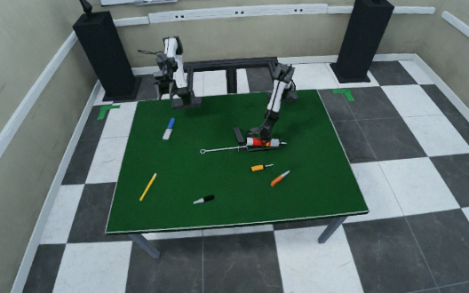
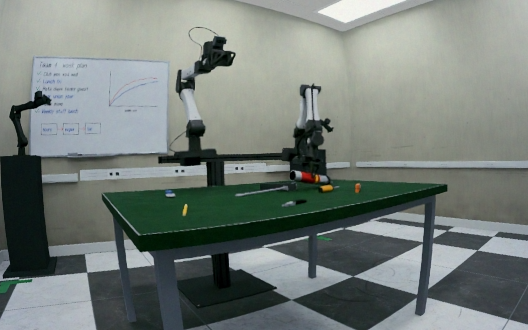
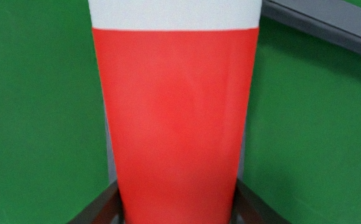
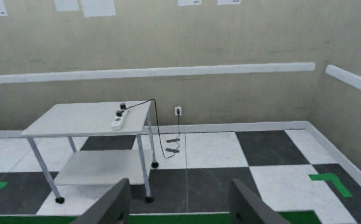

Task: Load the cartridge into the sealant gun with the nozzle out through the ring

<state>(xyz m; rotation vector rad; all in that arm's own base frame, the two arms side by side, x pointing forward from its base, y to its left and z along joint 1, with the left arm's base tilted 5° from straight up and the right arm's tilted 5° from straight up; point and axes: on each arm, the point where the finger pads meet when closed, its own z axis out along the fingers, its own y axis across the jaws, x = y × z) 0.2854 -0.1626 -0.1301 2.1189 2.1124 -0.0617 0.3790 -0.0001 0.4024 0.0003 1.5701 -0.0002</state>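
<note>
The left fingers point(image 1: 264, 136) point(image 2: 312, 172) grip the cartridge point(image 1: 255, 141) point(image 2: 307, 177) point(image 3: 176, 120) lengthwise above the sealant gun point(image 1: 240, 137) point(image 2: 285, 184) (nozzle seemingly toward the ring).

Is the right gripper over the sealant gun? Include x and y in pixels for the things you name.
No, the right gripper point(image 1: 165, 97) point(image 4: 179, 188) hangs beyond the table's edge, well away from the sealant gun point(image 1: 265, 149).
</note>
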